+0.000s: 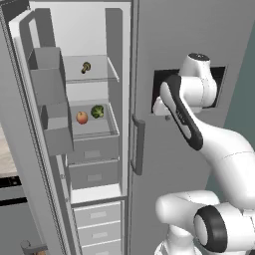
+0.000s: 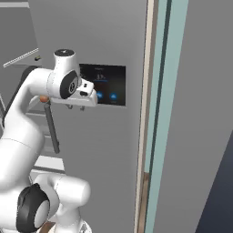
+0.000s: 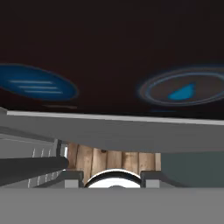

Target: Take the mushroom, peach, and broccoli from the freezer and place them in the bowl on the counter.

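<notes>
I see the freezer standing open on my left. The mushroom sits on its upper clear shelf; the peach and broccoli lie side by side on the shelf below, the peach to the left. My arm is raised in front of the wider grey door, with the hand close against the dark dispenser panel. The fingers are in my view, so I can tell they stand open.

Freezer door swung wide, shelf fronts unobstructed. Door bins crowd left side. Dispenser panel blocks path right at hand (very close).
</notes>
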